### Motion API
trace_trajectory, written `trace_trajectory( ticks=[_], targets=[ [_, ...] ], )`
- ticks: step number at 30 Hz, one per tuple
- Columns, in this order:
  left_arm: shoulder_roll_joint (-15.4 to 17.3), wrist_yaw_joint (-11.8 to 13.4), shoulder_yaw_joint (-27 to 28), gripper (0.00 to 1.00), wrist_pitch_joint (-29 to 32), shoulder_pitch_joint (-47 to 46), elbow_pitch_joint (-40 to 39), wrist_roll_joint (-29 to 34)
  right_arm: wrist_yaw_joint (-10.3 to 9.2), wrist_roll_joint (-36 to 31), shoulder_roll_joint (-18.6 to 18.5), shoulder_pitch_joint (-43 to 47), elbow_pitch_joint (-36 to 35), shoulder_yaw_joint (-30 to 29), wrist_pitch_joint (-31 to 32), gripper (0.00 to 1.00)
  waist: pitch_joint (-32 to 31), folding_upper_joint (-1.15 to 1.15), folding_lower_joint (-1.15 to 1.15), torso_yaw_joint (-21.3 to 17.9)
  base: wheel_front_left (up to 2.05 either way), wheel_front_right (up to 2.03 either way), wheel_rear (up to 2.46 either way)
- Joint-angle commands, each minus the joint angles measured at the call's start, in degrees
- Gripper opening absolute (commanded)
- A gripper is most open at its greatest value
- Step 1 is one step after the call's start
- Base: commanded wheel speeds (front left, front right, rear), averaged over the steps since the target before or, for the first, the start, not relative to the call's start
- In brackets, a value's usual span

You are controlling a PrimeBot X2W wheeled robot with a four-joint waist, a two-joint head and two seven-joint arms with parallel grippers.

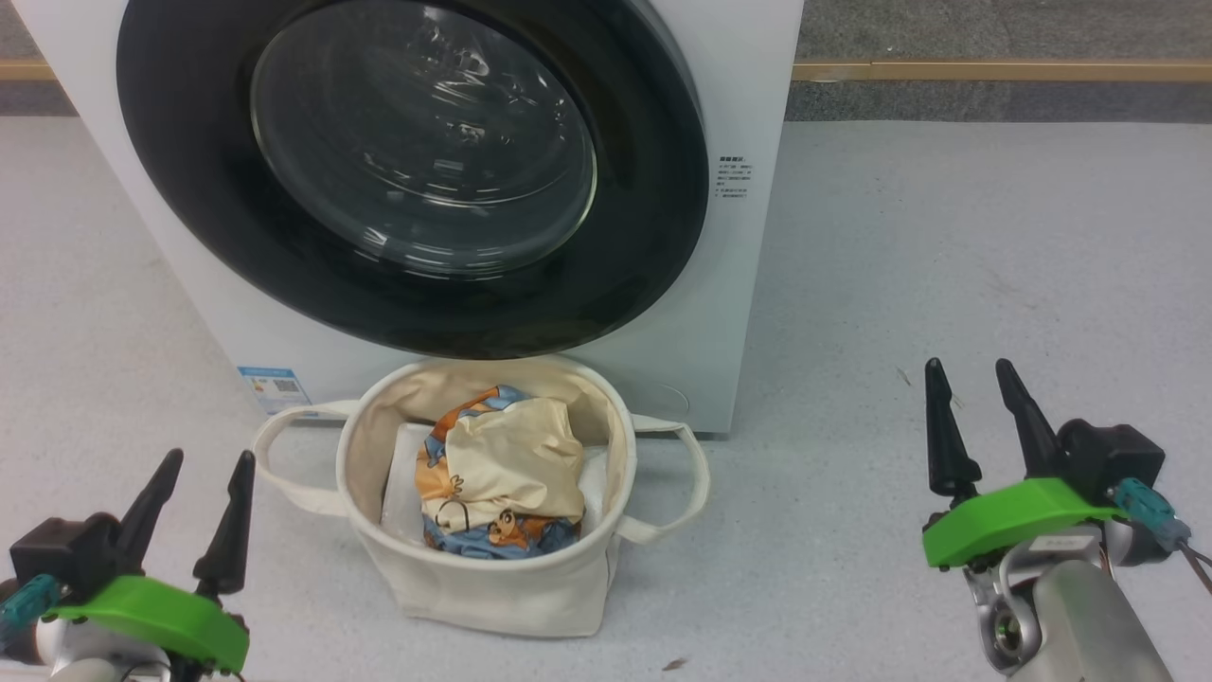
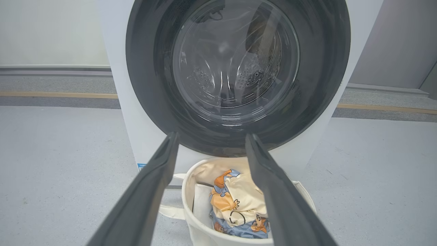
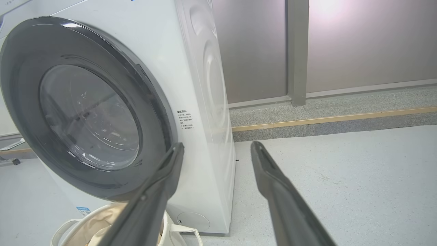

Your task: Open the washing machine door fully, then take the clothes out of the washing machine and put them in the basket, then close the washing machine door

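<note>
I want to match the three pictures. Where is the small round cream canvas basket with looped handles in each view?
Head view: the small round cream canvas basket is at bottom centre.
Left wrist view: the basket is at bottom centre, cut off below.
Right wrist view: the basket is at bottom left, partly cut off.
Shared landmark: the large round black-rimmed glass door, just above it everywhere.

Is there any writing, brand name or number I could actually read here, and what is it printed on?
Nothing here is clear enough to quote.
Small printed notice on the washing machine, right of the door: several lines, too small to read.
Blue label at the machine's lower corner: blurred, unreadable.
Clothes in the basket: cartoon prints, no words visible.
</note>
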Motion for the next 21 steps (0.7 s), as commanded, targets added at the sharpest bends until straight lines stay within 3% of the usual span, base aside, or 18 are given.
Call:
trace_trajectory(
  ticks=[1,21],
  targets=[
    [2.3,-0.3,2.5,1.0,-0.7,-2.7,-1.4,-0.5,0.0,0.2,0.2,-1.6,-1.6,1.5,-0.7,1.0,0.0,0.0,0.0,0.0,0.0,0.0,0.0],
    [3.0,-0.3,0.8,1.0,-0.7,-2.7,-1.2,-1.5,0.0,0.1,0.2,-1.5,-1.9,1.4,-0.7,1.0,0.2,0.0,0.0,0.1,0.0,0.0,0.0]
  ],
)
